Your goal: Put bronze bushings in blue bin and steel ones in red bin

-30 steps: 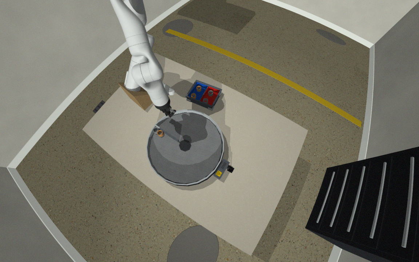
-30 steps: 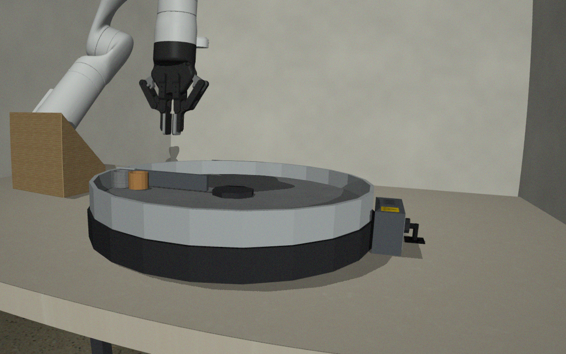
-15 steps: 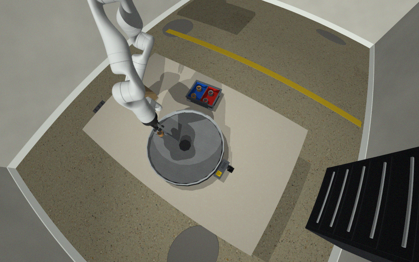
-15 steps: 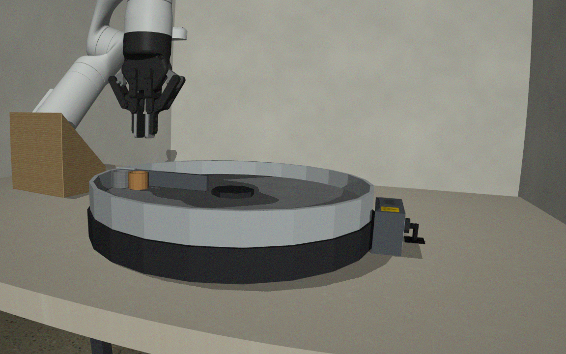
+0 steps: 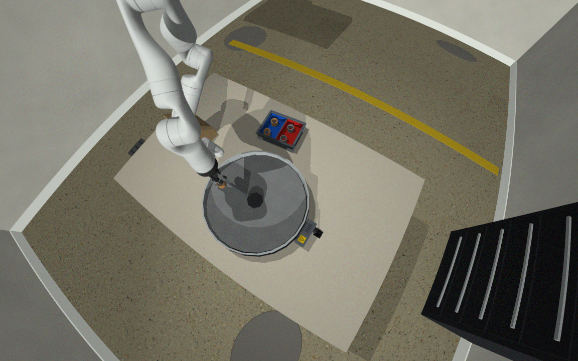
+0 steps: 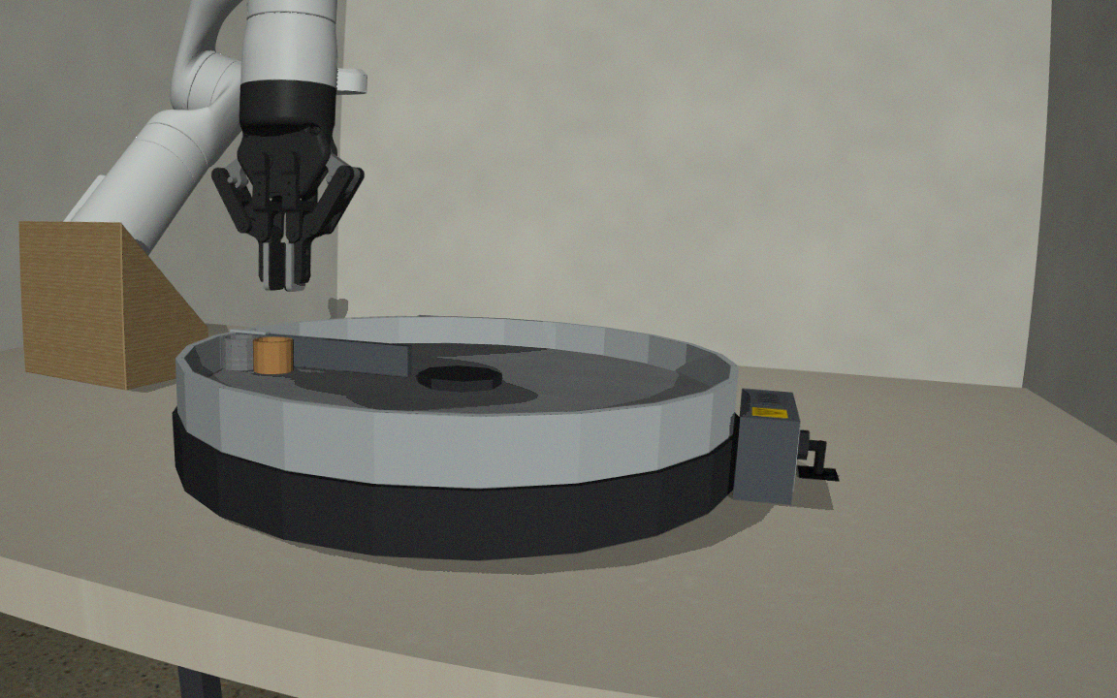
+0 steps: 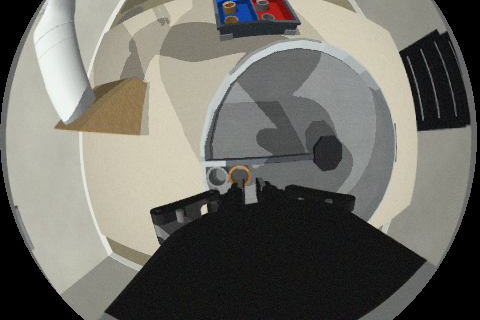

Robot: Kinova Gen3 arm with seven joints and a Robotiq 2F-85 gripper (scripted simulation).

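Observation:
A bronze bushing (image 5: 221, 186) (image 6: 272, 356) (image 7: 239, 167) stands upright on the grey turntable (image 5: 255, 237) (image 6: 459, 442) (image 7: 350, 75), by the guide bar near the rim. A steel bushing (image 6: 237, 354) (image 7: 210, 176) stands beside it on the rim side; the gripper hides it in the top view. My gripper (image 6: 284, 284) (image 7: 250, 186) is shut with a small gap and empty, above the bronze bushing. The blue bin (image 5: 277, 131) (image 7: 244, 10) holds two bronze bushings, and the red bin (image 5: 298, 129) (image 7: 283, 7) holds two steel ones.
The guide bar (image 6: 354, 357) (image 7: 280, 159) reaches from the rim towards the dark hub (image 5: 255, 200) (image 6: 459, 376) (image 7: 327, 153). A wooden block (image 6: 68, 303) (image 7: 120, 115) stands by the arm's base. A grey drive box (image 6: 768, 456) adjoins the turntable.

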